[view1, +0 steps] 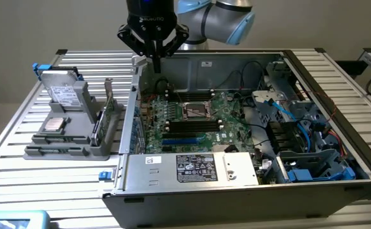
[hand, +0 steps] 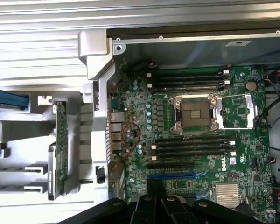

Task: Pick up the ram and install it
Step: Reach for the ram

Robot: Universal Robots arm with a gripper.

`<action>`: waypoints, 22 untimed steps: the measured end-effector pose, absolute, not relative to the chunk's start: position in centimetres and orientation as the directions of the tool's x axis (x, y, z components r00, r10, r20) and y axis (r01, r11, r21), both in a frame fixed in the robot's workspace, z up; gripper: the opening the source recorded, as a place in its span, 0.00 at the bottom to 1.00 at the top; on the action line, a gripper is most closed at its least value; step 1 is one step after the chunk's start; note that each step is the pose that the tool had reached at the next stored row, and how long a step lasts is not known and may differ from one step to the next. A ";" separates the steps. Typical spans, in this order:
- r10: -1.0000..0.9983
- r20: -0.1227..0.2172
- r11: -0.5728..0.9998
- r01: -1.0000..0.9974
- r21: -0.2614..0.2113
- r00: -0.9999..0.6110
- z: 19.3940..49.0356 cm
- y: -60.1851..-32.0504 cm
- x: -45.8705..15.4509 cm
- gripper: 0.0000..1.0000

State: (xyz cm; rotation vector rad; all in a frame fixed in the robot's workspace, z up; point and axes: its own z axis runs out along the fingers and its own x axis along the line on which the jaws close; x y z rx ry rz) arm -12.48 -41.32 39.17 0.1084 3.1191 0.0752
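Observation:
My gripper (view1: 155,66) hangs shut, holding nothing, above the far left corner of the open computer case (view1: 192,174). Its black linkage (hand: 154,211) shows in the wrist view. To the exterior view's left of the case stands a grey holder (view1: 65,151). In it the ram (view1: 98,125) looks like a short dark stick on edge. Beside the ram is a taller green card with a metal bracket (view1: 108,90). In the wrist view the card shows edge-on as a long green strip (hand: 60,144) and a shorter dark strip (hand: 51,172). There the ram lies crosswise at the lower left. The gripper is well above both.
The motherboard (view1: 230,136) lies in the case with a CPU socket (view1: 197,111) and black memory slots (hand: 191,147) on either side of it. Cables and blue drive bays (view1: 313,167) crowd the exterior view's right. The holder also carries a drive (view1: 67,93) and a CPU (view1: 53,125).

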 end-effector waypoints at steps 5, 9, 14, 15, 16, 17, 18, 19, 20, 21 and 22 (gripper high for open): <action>0.070 -0.018 0.996 0.070 0.049 -0.997 39.1 -41.6 -13.4 0.11; 0.070 -0.017 0.996 0.070 0.049 -0.997 38.9 -41.8 -14.6 0.11; 0.070 -0.017 0.996 0.070 0.049 -0.997 38.7 -41.9 -16.5 0.11; 0.070 -0.016 0.996 0.070 0.049 -0.997 38.6 -41.9 -16.8 0.11; 0.071 -0.015 0.996 0.070 0.049 -0.997 38.6 -41.9 -17.2 0.11; 0.070 -0.014 0.996 0.070 0.049 -0.997 38.6 -42.0 -17.5 0.11; 0.070 -0.013 0.996 0.070 0.049 -0.997 38.6 -42.0 -17.9 0.11; 0.070 -0.012 0.996 0.070 0.049 -0.997 38.6 -42.0 -18.2 0.11; 0.070 -0.012 0.996 0.070 0.049 -0.997 38.5 -42.0 -18.6 0.11; 0.071 -0.011 0.996 0.070 0.049 -0.997 38.5 -42.0 -19.0 0.11; 0.070 -0.010 0.996 0.070 0.049 -0.997 38.5 -42.1 -19.3 0.11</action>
